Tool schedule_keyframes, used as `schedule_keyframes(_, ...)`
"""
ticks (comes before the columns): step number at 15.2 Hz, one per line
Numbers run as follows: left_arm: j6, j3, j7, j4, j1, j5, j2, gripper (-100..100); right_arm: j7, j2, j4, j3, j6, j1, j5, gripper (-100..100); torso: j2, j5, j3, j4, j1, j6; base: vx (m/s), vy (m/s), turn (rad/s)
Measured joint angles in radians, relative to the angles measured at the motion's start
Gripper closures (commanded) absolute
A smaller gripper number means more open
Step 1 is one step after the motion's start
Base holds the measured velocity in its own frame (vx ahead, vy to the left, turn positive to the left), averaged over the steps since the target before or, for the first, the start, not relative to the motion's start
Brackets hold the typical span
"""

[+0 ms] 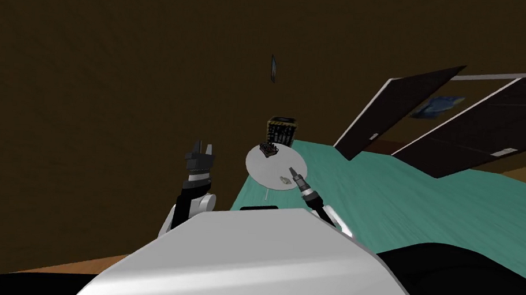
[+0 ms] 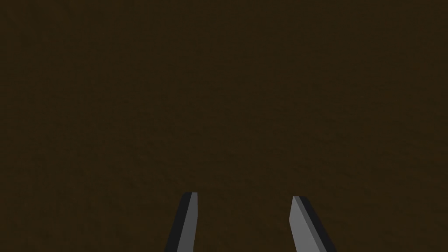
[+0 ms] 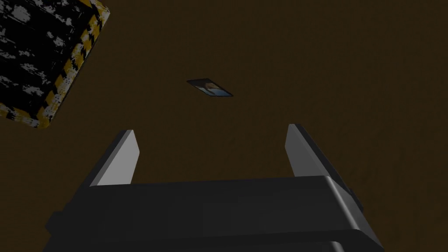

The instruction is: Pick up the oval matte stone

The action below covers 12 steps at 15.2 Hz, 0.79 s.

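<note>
Stone [image 1: 283, 180]: small, pale, oval; lay on the near part of the round white table [image 1: 260, 167], not yet lifted. Table stood at the left edge of the teal floor [image 1: 403, 199], with a small dark object [image 1: 268, 149] on its far side and a black-and-yellow crate [image 1: 281, 130] just behind it.

Progress: the reach looked barely started, the grasp not begun. Right gripper [image 1: 293, 173] was held out short of the table, only overlapping it in the head view, and apart from the stone.

Right hand: fingers [image 3: 124, 157] spread wide, nothing between them, nothing held. Its camera looked past a corner of the crate to the brown wall and a small picture frame [image 3: 210, 88], so the hand appeared aimed across the table, not down at the stone.

Left gripper [image 1: 201, 149]: raised to the left of the table, well apart from it, fingers parted and empty.

Left to do, as judged: move up to the table, tip the right hand down, bring the fingers either side of the stone, close, lift
</note>
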Motion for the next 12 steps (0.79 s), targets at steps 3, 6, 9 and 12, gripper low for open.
schedule_keyframes(3, 0.0, 0.0, 0.0, 0.0, 0.0, 0.0, 0.0, 0, -0.013, -0.057, 0.082, -0.002, -0.002, 0.009, 0.054, -100, 0.0, 0.0, 0.0, 0.0, 0.001, -0.001, -0.005, 0.048, 0.342)
schedule_keyframes(6, 0.0, 0.0, 0.0, 0.0, 0.0, 0.0, 0.0, 0, -0.024, -0.105, 0.148, 0.005, 0.016, 0.018, 0.113, -100, 0.0, 0.0, 0.0, 0.0, 0.001, 0.0, 0.009, 0.045, 0.219)
schedule_keyframes(9, 0.0, 0.0, 0.0, 0.0, 0.0, 0.0, 0.0, 0, -0.029, -0.133, 0.211, 0.011, 0.026, 0.019, 0.164, -100, -0.001, 0.0, 0.0, 0.0, 0.0, 0.0, 0.009, 0.032, 0.222)
schedule_keyframes(12, 0.0, 0.0, 0.0, 0.0, 0.0, 0.0, 0.0, 0, -0.034, -0.16, 0.272, 0.018, 0.034, 0.017, 0.211, -100, -0.001, 0.0, 0.0, 0.0, 0.0, 0.0, 0.014, 0.036, 0.347)
